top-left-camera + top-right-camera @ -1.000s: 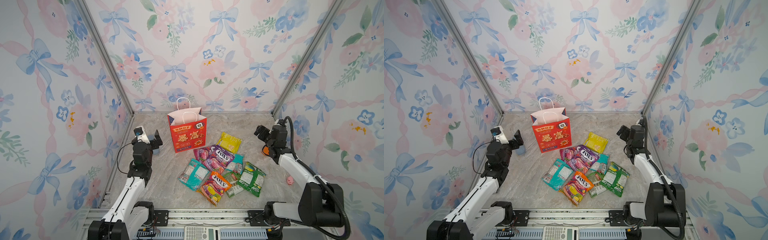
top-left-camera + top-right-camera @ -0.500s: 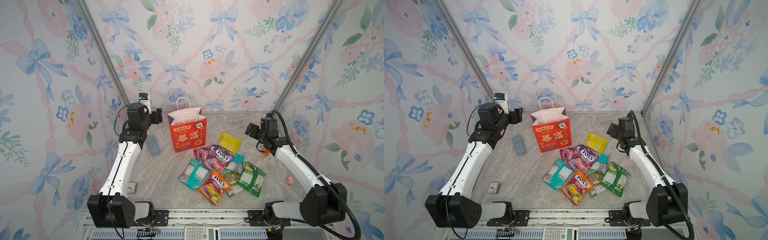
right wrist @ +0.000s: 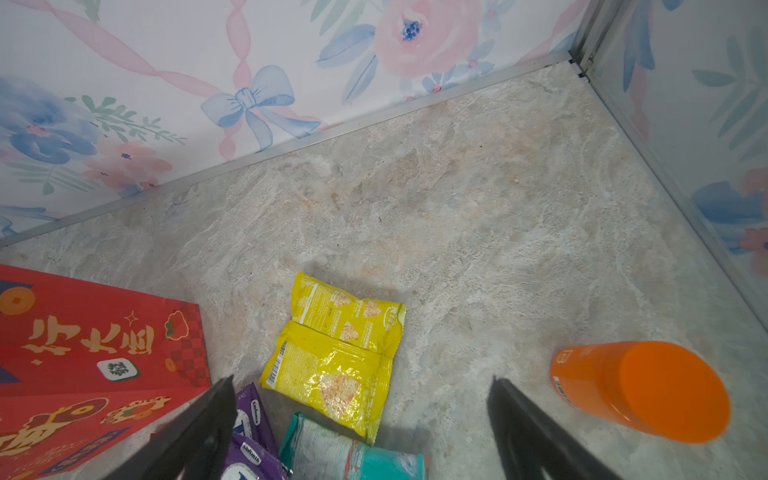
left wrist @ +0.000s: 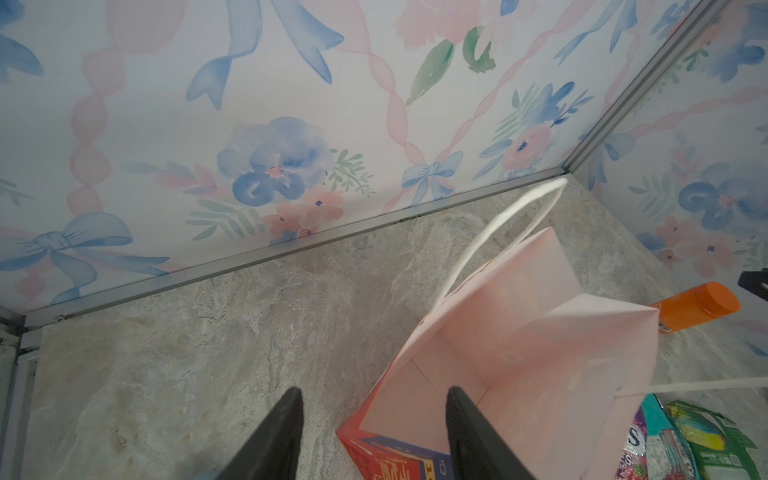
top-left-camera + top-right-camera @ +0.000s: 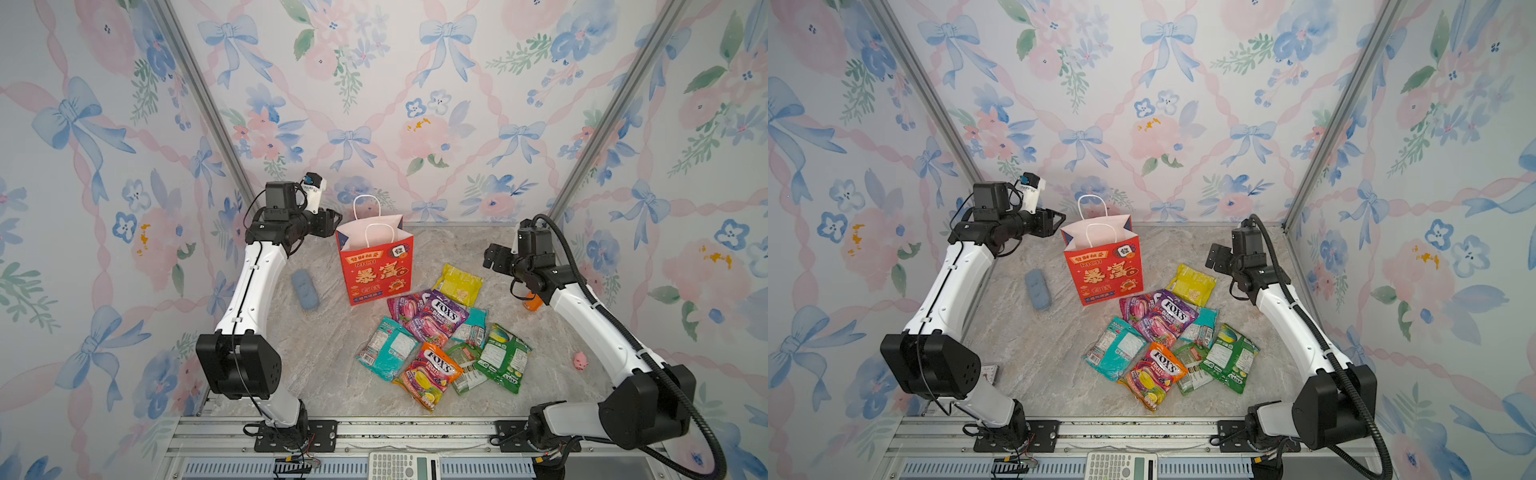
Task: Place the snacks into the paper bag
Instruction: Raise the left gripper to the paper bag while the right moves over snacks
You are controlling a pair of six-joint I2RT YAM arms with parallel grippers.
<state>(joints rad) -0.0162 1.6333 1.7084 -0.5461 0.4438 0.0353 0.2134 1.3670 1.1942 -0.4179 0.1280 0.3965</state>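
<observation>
The red paper bag [image 5: 376,266] stands upright and open at the back middle, its pale inside [image 4: 519,332] showing in the left wrist view. My left gripper [image 5: 332,222] [image 4: 374,432] is open at the bag's top left rim, its two fingers just short of the bag's corner. The snacks lie in a loose pile in front of the bag: a yellow packet [image 5: 459,284], a purple FOX'S packet [image 5: 432,316], a teal one [image 5: 388,347], an orange FOX'S one [image 5: 430,372] and a green one [image 5: 503,359]. My right gripper [image 5: 492,255] [image 3: 361,382] hangs wide open and empty above the yellow packet [image 3: 332,357].
A blue-grey oblong object [image 5: 304,289] lies left of the bag. An orange bottle [image 5: 532,303] [image 3: 648,386] stands by the right wall, and a tiny pink pig [image 5: 580,360] sits further forward. A calculator [image 5: 403,465] rests on the front rail.
My left arm rose from low on the left and swung to the bag's rim, its jaws narrowing. My right arm reached inward toward the yellow packet, still wide open.
</observation>
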